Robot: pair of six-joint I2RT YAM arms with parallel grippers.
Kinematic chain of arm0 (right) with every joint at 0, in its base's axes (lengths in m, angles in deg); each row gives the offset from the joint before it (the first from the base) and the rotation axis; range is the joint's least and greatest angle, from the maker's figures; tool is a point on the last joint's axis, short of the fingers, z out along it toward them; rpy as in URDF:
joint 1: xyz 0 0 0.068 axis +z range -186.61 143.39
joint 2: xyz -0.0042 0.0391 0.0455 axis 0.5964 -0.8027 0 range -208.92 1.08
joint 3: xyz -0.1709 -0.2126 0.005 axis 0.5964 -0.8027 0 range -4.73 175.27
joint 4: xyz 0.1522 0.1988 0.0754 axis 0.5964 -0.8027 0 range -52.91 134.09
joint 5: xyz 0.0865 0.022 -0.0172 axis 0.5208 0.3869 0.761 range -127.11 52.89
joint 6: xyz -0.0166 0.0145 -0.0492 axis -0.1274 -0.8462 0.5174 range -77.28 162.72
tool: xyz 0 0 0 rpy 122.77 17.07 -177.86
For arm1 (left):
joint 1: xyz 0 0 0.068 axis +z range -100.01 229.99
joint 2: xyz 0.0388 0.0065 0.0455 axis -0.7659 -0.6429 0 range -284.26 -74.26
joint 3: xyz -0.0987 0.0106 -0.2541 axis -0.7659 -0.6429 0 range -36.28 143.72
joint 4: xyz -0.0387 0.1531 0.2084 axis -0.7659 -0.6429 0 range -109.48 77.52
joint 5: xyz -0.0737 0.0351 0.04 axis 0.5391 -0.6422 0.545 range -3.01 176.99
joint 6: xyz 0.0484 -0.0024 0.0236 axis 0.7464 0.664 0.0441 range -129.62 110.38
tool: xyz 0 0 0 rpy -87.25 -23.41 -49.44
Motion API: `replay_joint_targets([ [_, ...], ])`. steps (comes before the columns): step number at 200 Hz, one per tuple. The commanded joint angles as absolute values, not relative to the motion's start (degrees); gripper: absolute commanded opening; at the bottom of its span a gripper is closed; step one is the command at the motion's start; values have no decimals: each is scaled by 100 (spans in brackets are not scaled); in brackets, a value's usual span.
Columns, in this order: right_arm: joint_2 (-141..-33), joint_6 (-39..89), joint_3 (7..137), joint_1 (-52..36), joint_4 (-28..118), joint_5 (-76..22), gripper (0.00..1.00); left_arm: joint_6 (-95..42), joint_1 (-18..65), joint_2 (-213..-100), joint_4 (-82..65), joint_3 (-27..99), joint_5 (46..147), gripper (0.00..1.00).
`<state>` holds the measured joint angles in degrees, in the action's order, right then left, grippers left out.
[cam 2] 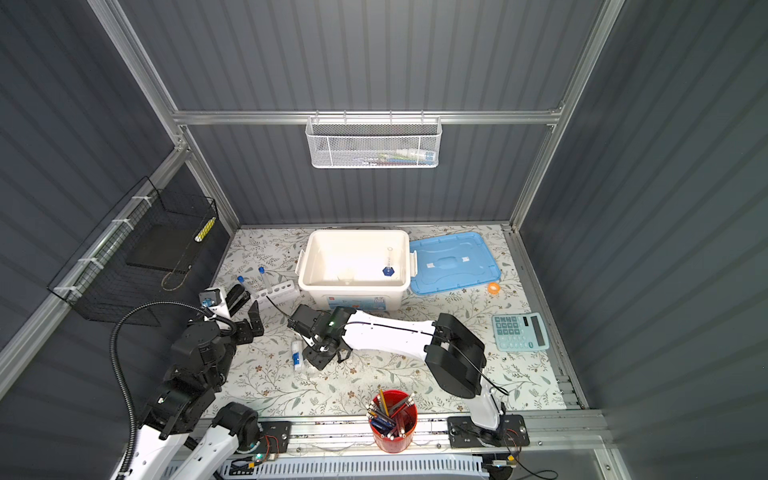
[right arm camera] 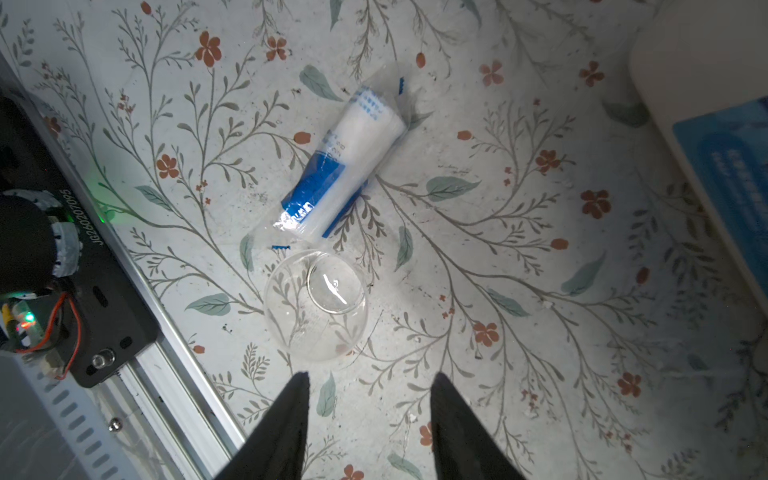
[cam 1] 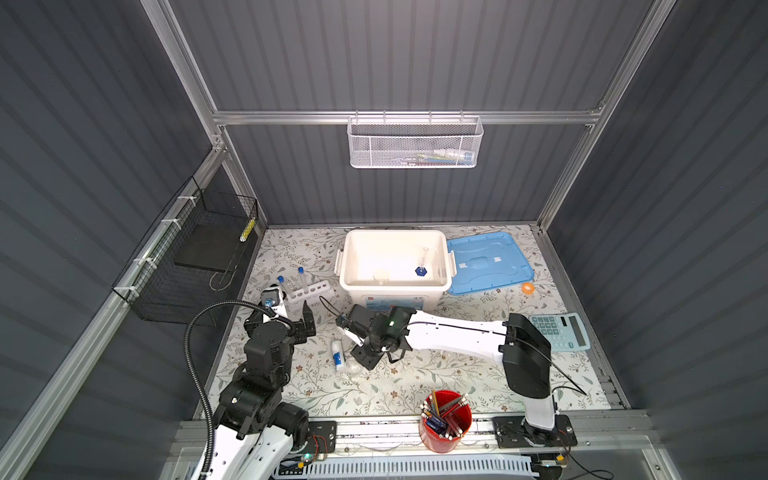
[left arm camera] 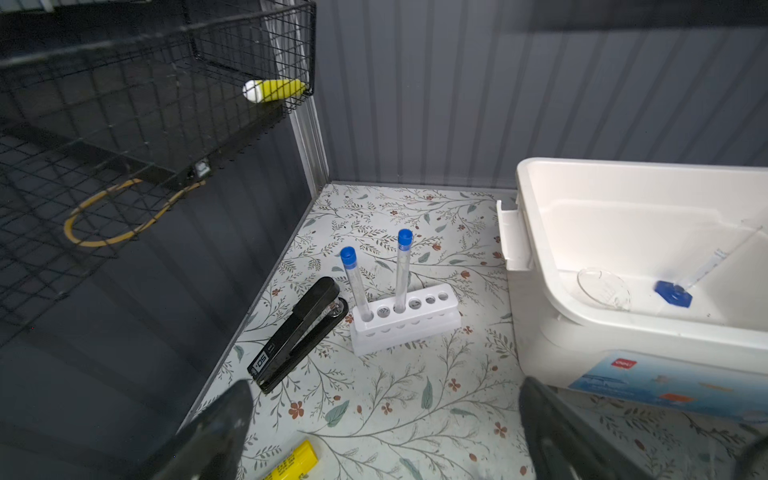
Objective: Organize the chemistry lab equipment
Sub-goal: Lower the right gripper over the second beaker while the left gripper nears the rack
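Note:
Two blue-capped test tubes [left arm camera: 402, 270] [cam 1: 302, 278] stand in a white rack [left arm camera: 407, 320] near the left wall. My left gripper [left arm camera: 384, 399] [cam 2: 246, 305] hovers in front of the rack, open wide, with only bare mat between its fingers. A slim measuring cylinder with a blue foot [left arm camera: 685, 282] [cam 1: 422, 266] and a small clear beaker [left arm camera: 602, 289] lie in the white bin [cam 1: 395, 286]. A round-bellied clear flask [right arm camera: 316, 305] lies on the mat beside a blue-printed plastic packet [right arm camera: 340, 166] [cam 1: 338, 354]. My right gripper [right arm camera: 370, 378] is above the mat just short of the flask, open and empty.
A black stapler [left arm camera: 299, 332] lies left of the rack, with a yellow glue stick [left arm camera: 291, 461] under my left gripper. The bin's blue lid [cam 1: 490, 262], an orange cap [cam 1: 528, 288], a calculator [cam 1: 561, 331] and a red pencil cup [cam 1: 445, 419] are to the right and front. A black wire basket [cam 1: 195, 257] hangs on the left wall.

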<state>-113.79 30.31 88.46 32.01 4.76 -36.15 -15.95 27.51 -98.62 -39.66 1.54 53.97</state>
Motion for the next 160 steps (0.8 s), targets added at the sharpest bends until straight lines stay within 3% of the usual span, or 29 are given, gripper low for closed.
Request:
replay_joint_targets([
  [1, -11611, 3258, 9056, 3220, 201, -3461, 49, -1753, 2731, -9695, -3885, 118, 4951, 100],
  [160, -12184, 3304, 9288, 3034, 406, -3203, 47, -1730, 2731, -9592, -3947, 88, 4604, 100],
])
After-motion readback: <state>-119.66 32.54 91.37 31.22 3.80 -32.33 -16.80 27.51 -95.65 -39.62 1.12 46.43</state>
